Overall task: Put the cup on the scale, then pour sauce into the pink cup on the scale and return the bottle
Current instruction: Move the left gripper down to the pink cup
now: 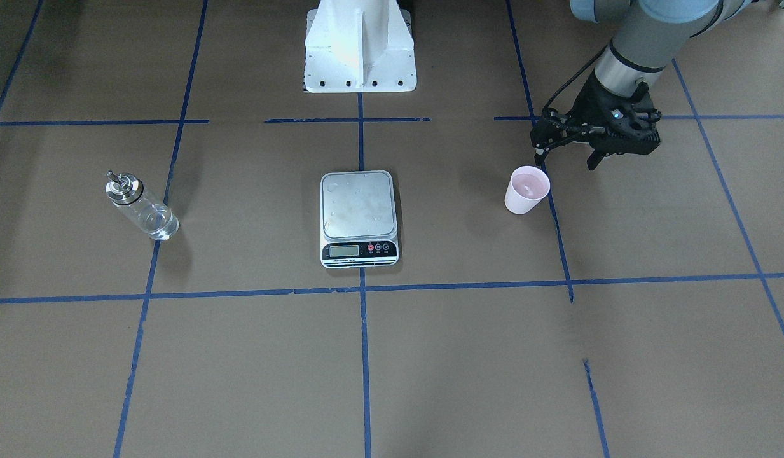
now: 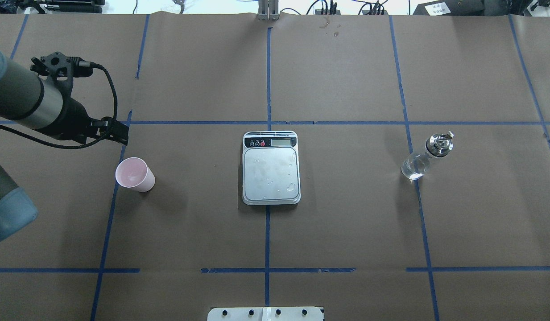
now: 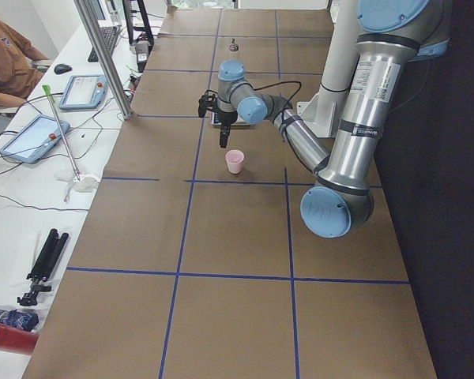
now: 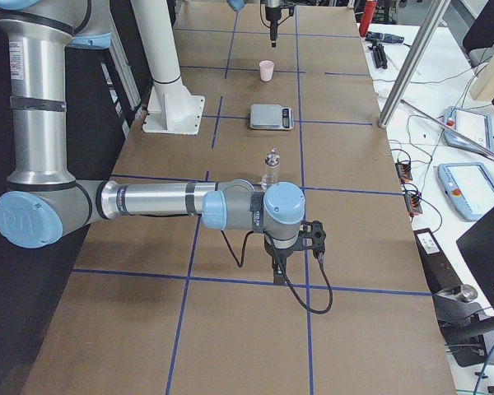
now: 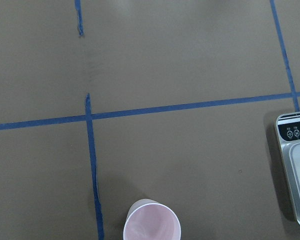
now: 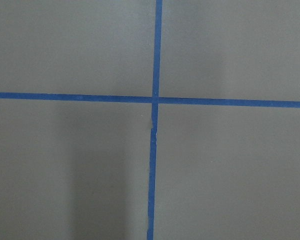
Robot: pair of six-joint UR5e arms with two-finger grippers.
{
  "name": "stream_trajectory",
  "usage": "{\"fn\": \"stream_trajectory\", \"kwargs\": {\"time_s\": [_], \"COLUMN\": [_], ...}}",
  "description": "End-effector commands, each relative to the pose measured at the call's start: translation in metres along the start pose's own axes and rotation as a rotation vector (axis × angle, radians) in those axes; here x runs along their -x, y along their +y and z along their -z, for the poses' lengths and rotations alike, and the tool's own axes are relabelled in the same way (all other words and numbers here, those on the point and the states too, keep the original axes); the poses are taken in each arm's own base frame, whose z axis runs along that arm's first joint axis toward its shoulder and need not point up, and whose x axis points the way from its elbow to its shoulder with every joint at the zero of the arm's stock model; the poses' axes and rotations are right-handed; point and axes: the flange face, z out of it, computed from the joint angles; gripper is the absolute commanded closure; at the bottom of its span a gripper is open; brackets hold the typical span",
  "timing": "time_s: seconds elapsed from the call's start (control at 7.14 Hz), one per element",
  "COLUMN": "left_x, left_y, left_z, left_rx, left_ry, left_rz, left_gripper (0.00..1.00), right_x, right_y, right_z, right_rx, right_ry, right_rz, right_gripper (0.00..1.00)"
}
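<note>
Pale pink cup upright, well apart from flat silver scale, clear glass bottle upright on scale's other side

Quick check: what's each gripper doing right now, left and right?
Left gripper: open, holding nothing, near the cup.
Right gripper: holding nothing, but whether it's open cannot be told; it shows only in the side view.

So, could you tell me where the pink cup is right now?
In the overhead view, the cup stands upright at left, well left of the scale, with the left tool hovering just above it.
</note>
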Motion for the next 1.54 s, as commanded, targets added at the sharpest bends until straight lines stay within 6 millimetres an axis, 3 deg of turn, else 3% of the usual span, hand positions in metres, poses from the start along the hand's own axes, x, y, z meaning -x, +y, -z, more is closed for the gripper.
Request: {"fn": "stream_trajectory", "kwargs": {"time_s": [0.0,0.28,0.56,1.4], "left_x": [0.013,0.01,0.016,0.013], "left_y": [0.021,0.029,0.028,0.037], "left_z": [-0.029,-0.044,-0.077,-0.103], "left_rx": [0.036,0.021,0.02,0.057], "left_ry": [-0.055,-0.063,-0.037,-0.06], "left_rz": [0.061,0.068,0.085,0.066], "left_gripper": [0.0,0.0,0.0,0.01], "right_x": [0.0,0.0,0.001,0.002], "right_y": [0.002,0.001,0.001,0.001], "right_z": [0.0,0.0,0.001,0.002], "right_rx": [0.001,0.0,-0.002,-0.006], "right_ry": [0.0,0.002,0.002,0.002], "right_rz": [-0.001,0.0,0.002,0.006], "right_gripper": [0.0,0.0,0.0,0.0]}}
